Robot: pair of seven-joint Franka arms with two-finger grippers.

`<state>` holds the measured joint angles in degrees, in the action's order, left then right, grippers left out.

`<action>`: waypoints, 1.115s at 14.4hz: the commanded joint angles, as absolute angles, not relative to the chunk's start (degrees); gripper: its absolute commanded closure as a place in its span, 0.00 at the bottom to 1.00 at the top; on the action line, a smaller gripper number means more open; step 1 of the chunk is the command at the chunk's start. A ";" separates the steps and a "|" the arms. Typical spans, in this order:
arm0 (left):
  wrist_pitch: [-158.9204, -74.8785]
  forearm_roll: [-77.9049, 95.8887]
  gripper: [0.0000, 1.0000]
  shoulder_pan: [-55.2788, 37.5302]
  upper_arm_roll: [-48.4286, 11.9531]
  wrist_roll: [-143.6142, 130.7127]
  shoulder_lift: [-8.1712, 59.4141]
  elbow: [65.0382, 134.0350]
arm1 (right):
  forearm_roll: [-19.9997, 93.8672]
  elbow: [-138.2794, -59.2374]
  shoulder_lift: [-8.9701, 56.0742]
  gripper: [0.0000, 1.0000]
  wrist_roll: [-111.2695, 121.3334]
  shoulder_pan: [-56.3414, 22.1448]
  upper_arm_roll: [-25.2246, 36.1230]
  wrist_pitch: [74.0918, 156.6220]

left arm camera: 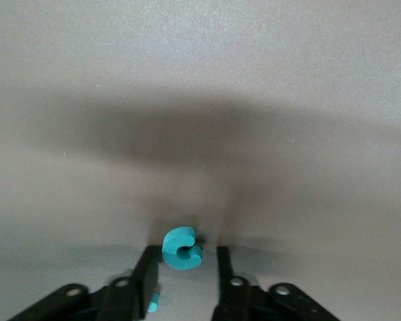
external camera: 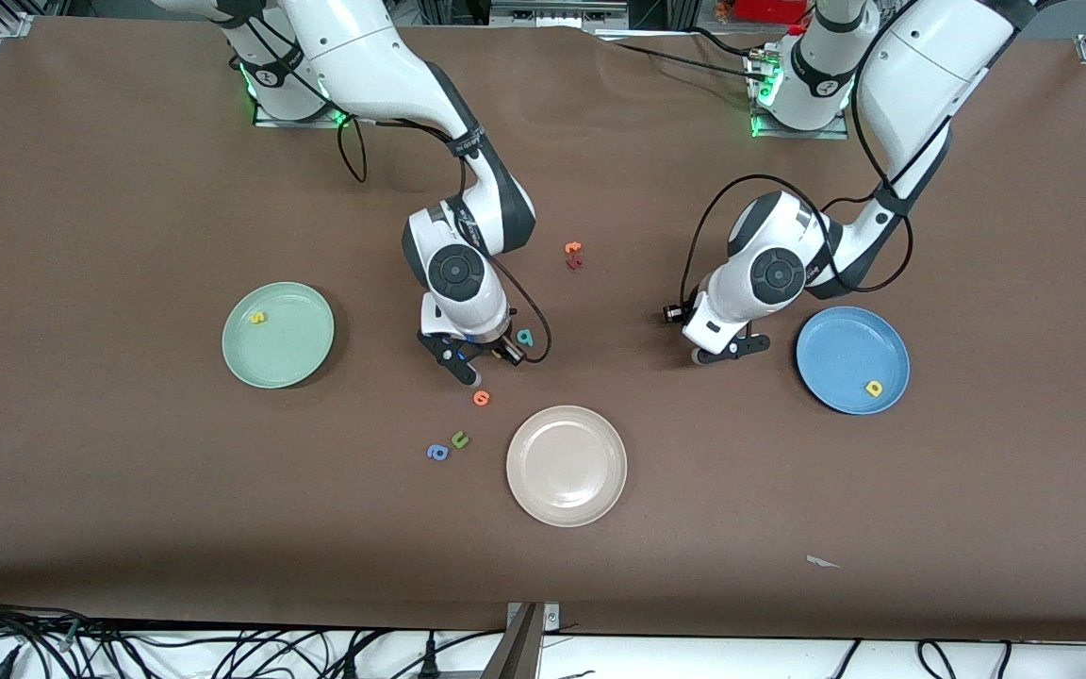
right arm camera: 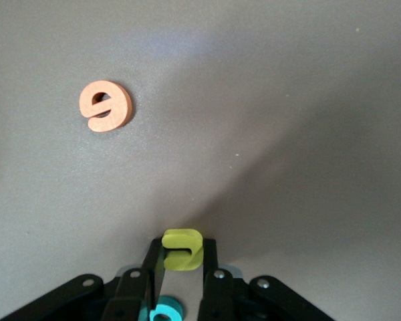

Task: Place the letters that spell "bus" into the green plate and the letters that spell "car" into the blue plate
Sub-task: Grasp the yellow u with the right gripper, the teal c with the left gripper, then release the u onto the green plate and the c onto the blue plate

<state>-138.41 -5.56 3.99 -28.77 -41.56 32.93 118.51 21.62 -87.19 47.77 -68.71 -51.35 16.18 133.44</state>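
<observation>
While both arms are down at the table, the right gripper is seen clenched on the yellow "u", which is pinched at both sides between the pads. The left gripper is set around the teal "c"; a sliver of space is seen at one side of the letter, so it is not yet clamped.

Just beside the right gripper, toward the left arm's end, the teal "b" is left lying on the table. Farther out, the yellow "s" is already laid in the green plate, and the yellow "a" in the blue plate. One letter of each word is thus judged placed and one more is being picked. The "b" is left to be fetched, and the teal "r" is not found in any view.

The wrist views alone show what each gripper has at its tips. In the front view both letters are hidden under the wrists. The orange letter is seen by the right wrist view and the front view alike. Only the front view takes in the plates, the cream plate, the blue "a", the olive "u" and the orange and red pair nearer the bases.
</observation>
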 commanded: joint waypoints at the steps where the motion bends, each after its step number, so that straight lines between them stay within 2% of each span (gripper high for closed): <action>1: -138.60 -7.38 0.68 3.69 -28.56 -42.54 32.96 118.65 | 20.49 -85.52 48.26 0.80 -66.55 -51.50 16.79 132.46; 5: -138.60 -7.38 0.80 3.69 -28.56 -42.45 32.96 118.65 | 20.04 -85.78 45.19 0.80 -56.46 -51.50 20.64 123.43; 8: -138.60 -7.38 0.88 3.78 -28.56 -42.36 32.87 118.65 | 20.21 -89.28 40.80 0.80 -43.12 -51.50 26.26 114.19; 10: -138.34 -7.38 0.95 4.48 -28.56 -42.10 32.35 118.21 | 20.48 -97.60 35.45 0.85 -32.92 -51.50 29.25 114.69; 12: -136.94 -7.38 0.95 5.36 -28.48 -41.93 30.95 116.99 | 20.48 -105.17 31.14 0.84 -23.95 -51.42 32.24 116.27; 16: -132.02 -7.38 0.95 9.30 -28.65 -39.74 26.11 114.09 | 20.39 -114.15 28.74 0.84 -9.01 -51.50 39.09 118.99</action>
<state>-135.59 -5.65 7.20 -28.44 -41.08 30.06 114.73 20.87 -107.30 31.95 -16.07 -50.62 36.35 115.50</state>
